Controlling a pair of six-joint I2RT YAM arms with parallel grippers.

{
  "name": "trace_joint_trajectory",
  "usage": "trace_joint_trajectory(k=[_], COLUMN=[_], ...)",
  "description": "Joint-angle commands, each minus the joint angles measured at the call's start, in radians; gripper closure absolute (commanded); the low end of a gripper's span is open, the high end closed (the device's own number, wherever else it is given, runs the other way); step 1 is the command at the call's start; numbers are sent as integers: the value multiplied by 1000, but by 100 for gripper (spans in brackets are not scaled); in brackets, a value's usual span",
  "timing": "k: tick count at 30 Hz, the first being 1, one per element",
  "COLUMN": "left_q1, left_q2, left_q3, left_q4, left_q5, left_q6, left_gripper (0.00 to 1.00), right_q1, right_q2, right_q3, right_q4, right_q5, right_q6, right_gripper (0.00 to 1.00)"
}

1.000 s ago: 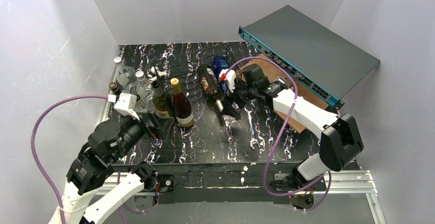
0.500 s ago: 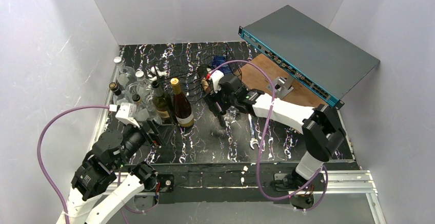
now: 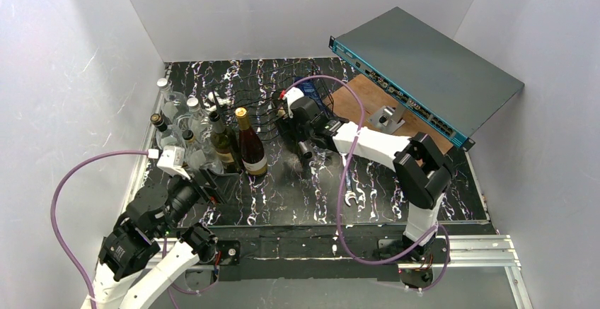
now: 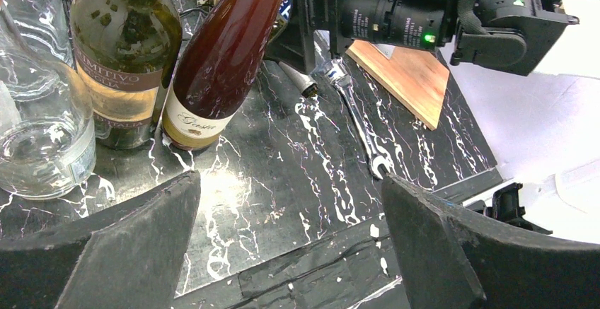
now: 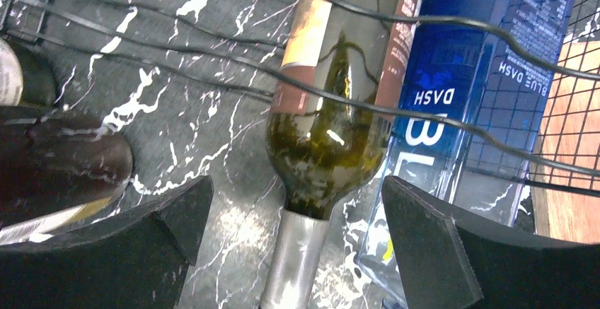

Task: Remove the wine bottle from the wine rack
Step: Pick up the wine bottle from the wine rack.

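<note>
The wine bottle (image 5: 339, 132) lies on its side in the wine rack (image 3: 263, 111), near the middle of the table (image 3: 283, 189) and towards the back. It is dark green glass with a brown and yellow label. Thin black wires of the rack cross over it. Its silver neck points at my right gripper (image 5: 293, 203). That gripper is wide open, with one finger on each side of the neck. Neither finger touches the bottle, so I hold nothing there. A blue box (image 5: 453, 111) with white letters lies just beside the wine bottle, also under the wires. My right arm reaches out low across the table to get to this spot. My left gripper (image 4: 289, 182) is wide open too and has nothing in it. It hangs over the front left part of the table, well apart from the rack. In front of it stand some bottles in a group. One is a red-brown bottle (image 4: 226, 54) with a cream label. One is a green bottle (image 4: 127, 54) just beside it. One is a clear glass bottle (image 4: 35, 132) at the left. A silver wrench (image 4: 361, 125) lies flat on the black marble top, to the right of those bottles. Past the wrench is a wooden board (image 4: 407, 76). A flat grey box (image 3: 424, 68) with a teal edge sits tilted at the back right, over the far side of that board.
</note>
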Motion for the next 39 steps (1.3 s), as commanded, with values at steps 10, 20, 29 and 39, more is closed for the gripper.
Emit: trace_joint_trajectory(k=[10, 20, 29, 39], left_q1=[3, 3, 3, 3], left_q2=[-22, -27, -27, -36], left_q3=[-26, -33, -37, -36], left_q4=[-10, -10, -10, -15], left_q5=[-20, -22, -18, -13], left_q6=[-16, -22, -30, -36], left_gripper=[2, 2, 2, 2], right_q1=[5, 10, 15, 16], right_q2=[125, 169, 193, 167], right_q3=[115, 118, 109, 64], right_q4=[61, 97, 171, 198], right_q5=[125, 177, 219, 193], right_q6=[39, 68, 58, 45], right_gripper=[2, 2, 2, 18])
